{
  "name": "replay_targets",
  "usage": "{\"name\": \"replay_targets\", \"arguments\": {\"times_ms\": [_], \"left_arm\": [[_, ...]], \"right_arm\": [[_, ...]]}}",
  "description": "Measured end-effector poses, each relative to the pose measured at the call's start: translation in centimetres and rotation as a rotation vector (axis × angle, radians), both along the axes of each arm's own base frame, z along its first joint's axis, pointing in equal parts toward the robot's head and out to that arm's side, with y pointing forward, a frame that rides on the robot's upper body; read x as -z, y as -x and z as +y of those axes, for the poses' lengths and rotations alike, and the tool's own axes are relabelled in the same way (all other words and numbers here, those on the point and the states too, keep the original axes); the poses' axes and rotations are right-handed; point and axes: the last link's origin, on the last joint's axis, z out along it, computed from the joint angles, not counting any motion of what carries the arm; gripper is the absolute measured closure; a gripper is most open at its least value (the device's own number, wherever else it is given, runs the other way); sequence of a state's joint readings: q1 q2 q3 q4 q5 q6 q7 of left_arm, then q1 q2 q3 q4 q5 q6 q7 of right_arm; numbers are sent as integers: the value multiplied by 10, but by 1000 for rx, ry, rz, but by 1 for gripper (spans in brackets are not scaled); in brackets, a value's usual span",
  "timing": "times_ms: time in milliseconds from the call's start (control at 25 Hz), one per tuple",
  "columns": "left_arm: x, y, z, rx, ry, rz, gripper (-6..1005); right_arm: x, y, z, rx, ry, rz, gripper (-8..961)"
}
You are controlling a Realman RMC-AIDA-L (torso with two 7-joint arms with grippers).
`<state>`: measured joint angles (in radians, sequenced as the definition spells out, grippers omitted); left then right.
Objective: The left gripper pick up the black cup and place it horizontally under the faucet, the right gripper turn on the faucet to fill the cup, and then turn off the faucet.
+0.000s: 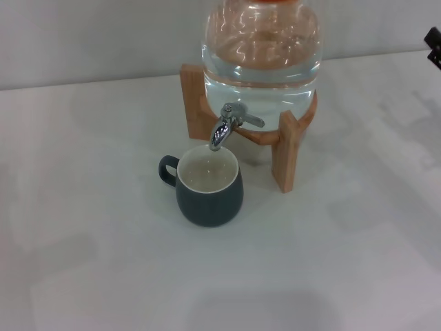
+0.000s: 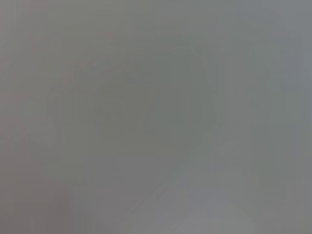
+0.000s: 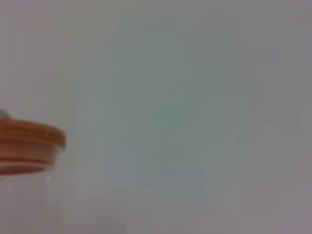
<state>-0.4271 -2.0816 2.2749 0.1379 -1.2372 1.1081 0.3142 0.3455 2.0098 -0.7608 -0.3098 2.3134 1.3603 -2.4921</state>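
Head view: a squat slate-grey mug with a cream inside, the black cup [image 1: 209, 186], stands upright on the white surface [image 1: 96, 241] directly beneath the chrome faucet [image 1: 231, 125] of the clear water jar [image 1: 260, 48]. The right gripper [image 1: 433, 45] barely shows at the frame's edge, its fingers open; it should probably approach the lever squarely.

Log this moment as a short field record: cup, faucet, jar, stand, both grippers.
black cup: upright on the white table, directly below the spout, handle toward the robot's left, liquid visible inside
faucet: chrome, spout over the cup's mouth, no stream visible
water jar: clear, holding water, orange lid seen in the right wrist view
wooden stand: carries the jar
left gripper: not in view
right gripper: only a black part at the head view's right edge, away from the faucet
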Motion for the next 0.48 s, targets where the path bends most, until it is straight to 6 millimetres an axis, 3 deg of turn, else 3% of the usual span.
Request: {"name": "replay_targets", "arguments": {"times_ms": [480], "left_arm": [[-26,-10,-4,86,-197,-61,120]], "right_arm": [[-12,9,13,-18,-81,21,113]]}}
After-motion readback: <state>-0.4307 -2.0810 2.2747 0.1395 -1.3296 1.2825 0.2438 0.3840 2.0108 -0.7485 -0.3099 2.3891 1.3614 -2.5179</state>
